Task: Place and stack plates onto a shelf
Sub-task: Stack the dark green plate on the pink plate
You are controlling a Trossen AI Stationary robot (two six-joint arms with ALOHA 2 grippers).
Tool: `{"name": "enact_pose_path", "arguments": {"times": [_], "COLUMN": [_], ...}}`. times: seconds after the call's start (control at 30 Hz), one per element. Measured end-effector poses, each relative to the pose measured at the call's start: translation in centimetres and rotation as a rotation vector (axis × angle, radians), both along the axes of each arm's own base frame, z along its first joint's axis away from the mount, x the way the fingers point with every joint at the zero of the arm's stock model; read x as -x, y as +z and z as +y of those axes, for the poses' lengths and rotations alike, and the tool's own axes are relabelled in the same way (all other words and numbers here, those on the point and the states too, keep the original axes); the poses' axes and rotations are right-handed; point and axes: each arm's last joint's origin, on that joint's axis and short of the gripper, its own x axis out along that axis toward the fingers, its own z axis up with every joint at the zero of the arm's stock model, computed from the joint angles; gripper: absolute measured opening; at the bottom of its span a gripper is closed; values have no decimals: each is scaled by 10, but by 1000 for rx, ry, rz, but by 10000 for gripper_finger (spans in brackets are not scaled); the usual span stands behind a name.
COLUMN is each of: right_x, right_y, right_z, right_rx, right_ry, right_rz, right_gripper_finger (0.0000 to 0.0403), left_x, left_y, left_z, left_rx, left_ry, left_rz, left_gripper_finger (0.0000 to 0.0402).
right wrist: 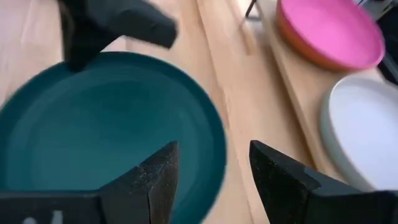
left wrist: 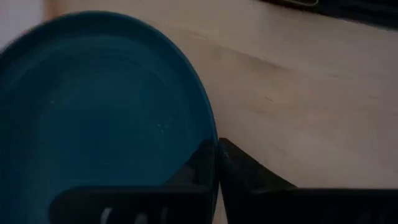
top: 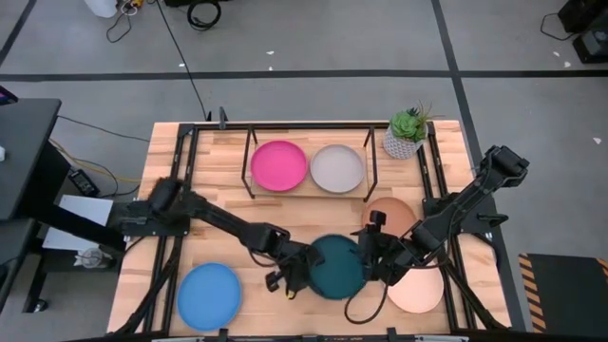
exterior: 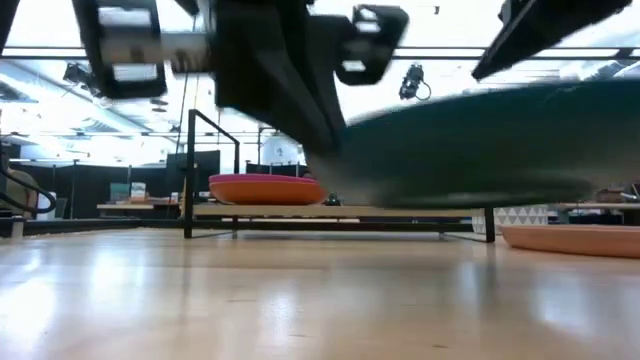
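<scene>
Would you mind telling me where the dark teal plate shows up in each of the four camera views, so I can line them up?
High view: the dark teal plate sits low centre, between both grippers.
Low view: it fills the right half, lifted off the table.
Left wrist view: it covers the left side, its rim between the fingers.
Right wrist view: it spreads across the left.
Shared landmark: the magenta plate on the shelf, seen in the high, low and right wrist views.

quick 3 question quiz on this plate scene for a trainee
1. True or false: the left gripper is shut on the teal plate.
2. Which plates sit on the shelf? A) blue and peach B) magenta over orange, and grey C) none
3. Fill in: the right gripper is ____.

Key: 1 true; 2 B; 3 open
</scene>
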Motion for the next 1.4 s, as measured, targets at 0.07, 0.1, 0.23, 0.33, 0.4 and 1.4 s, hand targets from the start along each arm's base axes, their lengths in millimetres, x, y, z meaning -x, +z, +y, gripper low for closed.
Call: {"name": "enact_pose_path", "arguments": {"times": [0.07,0.1,0.23,0.33,0.4,1.4], "right_x": [0,0,2,3,4,4], "right_y": [4,5,5,6,6,6], "right_z": [2,3,5,5,4,2], "right_rx": [11,19,45,81,106,147], "right_ry": [-1,-1,0,-8,-12,-28], "right_rz": [-20,-24,-34,-46,-54,-63], "right_gripper_finger": [202,202,202,202,202,202], "left_x": [8,12,28,34,36,47], "left_y": [15,22,48,59,64,65], "left_z": [4,6,19,40,58,216], "left_rx": [-16,-27,-103,-151,-161,71], "left_ry": [52,78,202,311,369,1252], "left_rz": [27,30,36,67,99,323], "left_gripper_finger": [14,14,14,14,13,19]}}
